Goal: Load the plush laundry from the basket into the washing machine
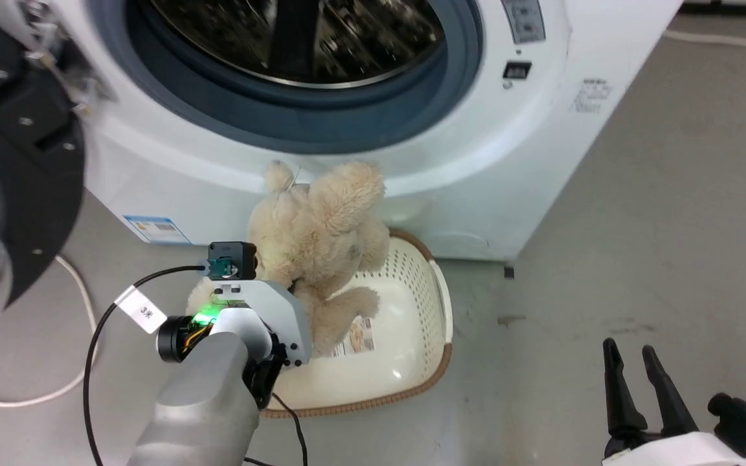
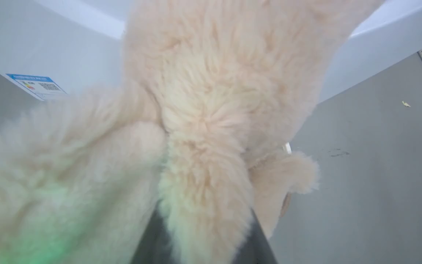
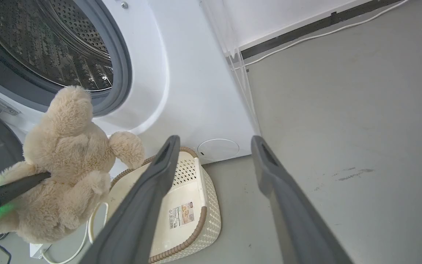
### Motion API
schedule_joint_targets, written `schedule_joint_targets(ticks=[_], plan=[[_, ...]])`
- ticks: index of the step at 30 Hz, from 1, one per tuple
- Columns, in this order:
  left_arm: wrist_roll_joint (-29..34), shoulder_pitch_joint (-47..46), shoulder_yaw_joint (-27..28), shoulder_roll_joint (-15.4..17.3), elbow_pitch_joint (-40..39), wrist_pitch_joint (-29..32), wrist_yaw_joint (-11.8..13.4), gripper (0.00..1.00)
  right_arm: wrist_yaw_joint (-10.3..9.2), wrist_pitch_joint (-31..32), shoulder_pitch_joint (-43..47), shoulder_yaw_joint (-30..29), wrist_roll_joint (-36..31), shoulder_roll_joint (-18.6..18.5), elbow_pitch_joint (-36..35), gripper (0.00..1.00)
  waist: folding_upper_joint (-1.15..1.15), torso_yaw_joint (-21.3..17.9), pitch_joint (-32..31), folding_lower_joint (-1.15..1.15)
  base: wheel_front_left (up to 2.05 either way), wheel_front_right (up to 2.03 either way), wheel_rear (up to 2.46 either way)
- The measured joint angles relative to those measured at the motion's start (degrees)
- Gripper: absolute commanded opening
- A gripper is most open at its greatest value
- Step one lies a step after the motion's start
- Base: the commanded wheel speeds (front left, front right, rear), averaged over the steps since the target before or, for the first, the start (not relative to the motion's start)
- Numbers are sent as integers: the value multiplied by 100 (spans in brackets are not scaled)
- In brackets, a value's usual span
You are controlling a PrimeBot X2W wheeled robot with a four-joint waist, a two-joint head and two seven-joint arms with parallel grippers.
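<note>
The left gripper [image 2: 203, 238] had its jaws clamped narrowly on the fluffy cream-beige plush laundry [image 1: 321, 233], which hung above the cream perforated plastic basket [image 1: 443, 304], just below the white front-loading washing machine's [image 1: 476, 162] open drum. The right gripper [image 1: 629, 353] had its jaws wide and empty.

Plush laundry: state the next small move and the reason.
Probably lift the left claw higher and forward toward the drum: it is shut on the plush laundry, which hangs over the basket in front of the washing machine, not yet inside.
</note>
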Motion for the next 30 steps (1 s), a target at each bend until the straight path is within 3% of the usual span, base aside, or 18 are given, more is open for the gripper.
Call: schedule_joint_targets(ticks=[13,30], plan=[[256,-30,-112,168,-895,-922,289,0,0,0,150,-69,-20,0,8,100,0,151,-365,1,0,0,0],[361,-949,573,510,-2186,-1063,541,0,0,0,-36,-73,-140,0,-210,100,0,-78,548,3,0,0,0]])
